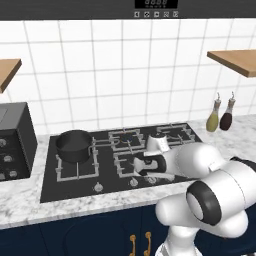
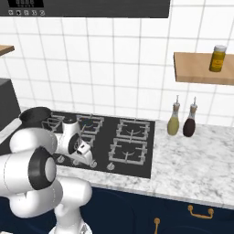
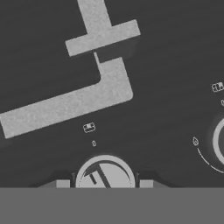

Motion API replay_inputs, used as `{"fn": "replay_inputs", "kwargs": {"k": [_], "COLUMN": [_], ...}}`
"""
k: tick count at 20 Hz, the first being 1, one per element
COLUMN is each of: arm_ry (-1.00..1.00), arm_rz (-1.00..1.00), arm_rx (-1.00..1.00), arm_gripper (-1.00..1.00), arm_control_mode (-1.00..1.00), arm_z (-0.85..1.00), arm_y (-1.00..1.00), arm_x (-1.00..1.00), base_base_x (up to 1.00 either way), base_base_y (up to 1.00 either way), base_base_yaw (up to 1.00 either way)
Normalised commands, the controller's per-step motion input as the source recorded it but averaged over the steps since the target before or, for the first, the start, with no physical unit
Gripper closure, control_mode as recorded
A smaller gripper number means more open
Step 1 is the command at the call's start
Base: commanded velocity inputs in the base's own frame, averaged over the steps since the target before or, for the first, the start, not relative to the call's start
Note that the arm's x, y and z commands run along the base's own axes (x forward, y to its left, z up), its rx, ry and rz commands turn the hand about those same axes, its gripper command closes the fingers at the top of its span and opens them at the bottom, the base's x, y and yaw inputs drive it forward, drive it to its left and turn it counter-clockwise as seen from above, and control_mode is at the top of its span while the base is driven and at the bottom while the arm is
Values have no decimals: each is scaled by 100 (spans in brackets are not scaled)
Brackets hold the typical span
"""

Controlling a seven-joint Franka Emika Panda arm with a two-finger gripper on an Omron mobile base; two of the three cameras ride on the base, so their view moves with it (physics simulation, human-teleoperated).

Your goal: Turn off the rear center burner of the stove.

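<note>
The wide flat black glass stove lay along the marble table, long axis left to right, knobs along its front edge. The small rear center burner sat in the back row, glowing blue under its grey grate. The jaws were closed on a small round silver knob at the front.
</note>
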Motion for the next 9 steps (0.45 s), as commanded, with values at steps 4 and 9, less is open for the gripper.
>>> {"fn": "replay_inputs", "kwargs": {"k": [4,9], "arm_ry": [0,0], "arm_rz": [-27,-30], "arm_rx": [0,0], "arm_gripper": [100,100], "arm_control_mode": [-100,-100], "arm_z": [-26,-24], "arm_y": [-20,-11], "arm_x": [-22,-2], "base_base_x": [0,0], "base_base_y": [0,0], "base_base_yaw": [0,0]}}
